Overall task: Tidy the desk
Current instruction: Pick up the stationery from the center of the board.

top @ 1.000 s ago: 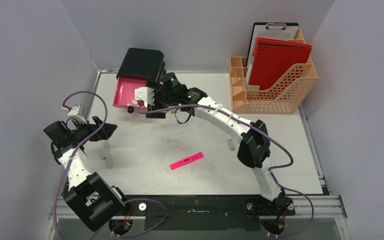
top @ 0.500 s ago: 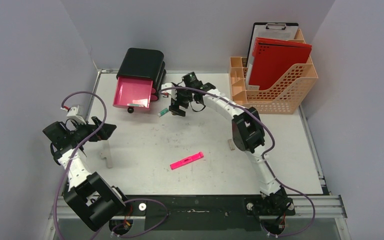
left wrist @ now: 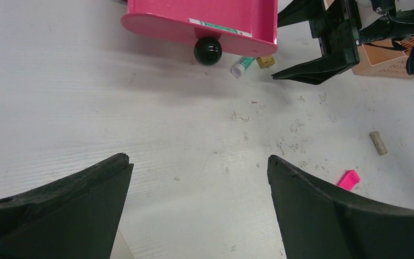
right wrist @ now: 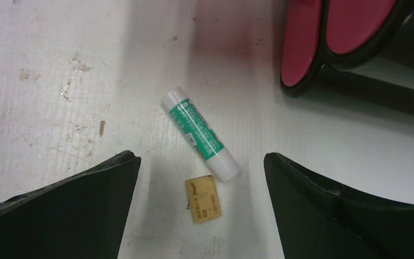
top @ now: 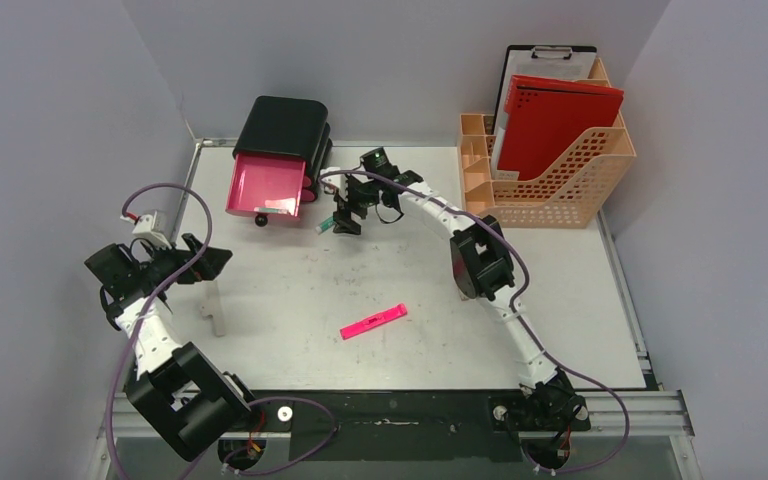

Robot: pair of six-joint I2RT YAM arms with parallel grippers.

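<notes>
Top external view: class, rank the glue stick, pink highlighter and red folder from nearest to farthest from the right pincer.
1. Glue stick, right beside the right pincer.
2. Pink highlighter, centre, nearer the front.
3. Red folder, in the orange rack, back right.

Little can be read. On the desk, a small tan eraser carries a short dark printed word, seemingly "deli", seen turned. The glue stick beside it has a green label with white print too fine to read. A white strip label on the pink drawer is likewise illegible.
</notes>
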